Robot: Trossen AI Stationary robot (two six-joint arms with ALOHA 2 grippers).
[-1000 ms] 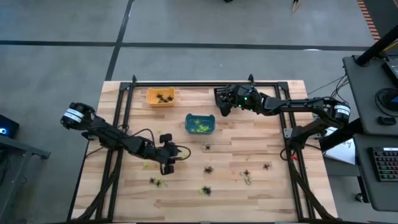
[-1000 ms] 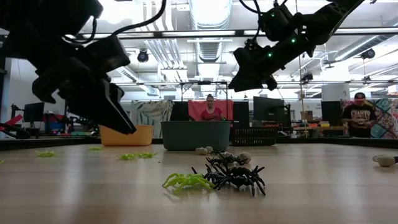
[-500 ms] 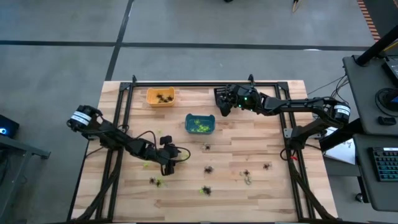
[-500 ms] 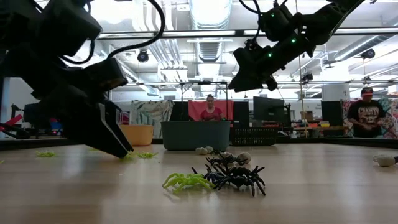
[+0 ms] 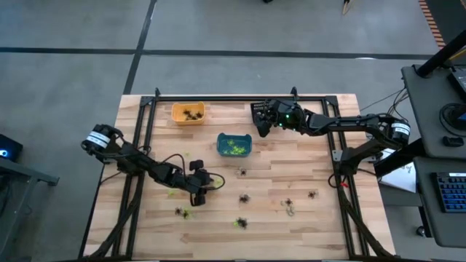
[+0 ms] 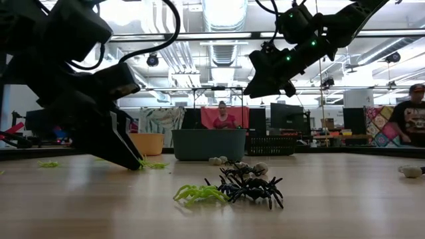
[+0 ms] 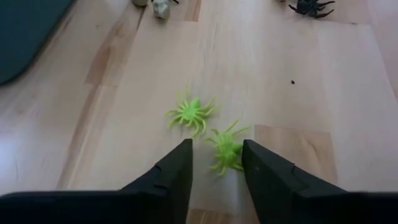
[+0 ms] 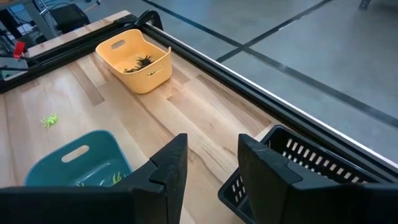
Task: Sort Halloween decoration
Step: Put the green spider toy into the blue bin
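Grey floor (image 5: 218, 29) around wooden table (image 5: 291, 225); desk with keyboard (image 5: 451, 193) alongside; ceiling lights (image 6: 222, 13).

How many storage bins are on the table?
3. A small orange plastic bin sits at the far left, a teal plastic bin near the middle, and a black slotted basket at the far edge under the right gripper. None seem hidden.

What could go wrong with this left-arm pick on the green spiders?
1. The left gripper is down at the table with one green spider between its open fingers, and a second green spider lies just ahead; closing may nudge or catch both.
2. The spider's thin legs could slip out of the pinch.
3. The right gripper hovers near the black bin, close to the route to the teal bin.
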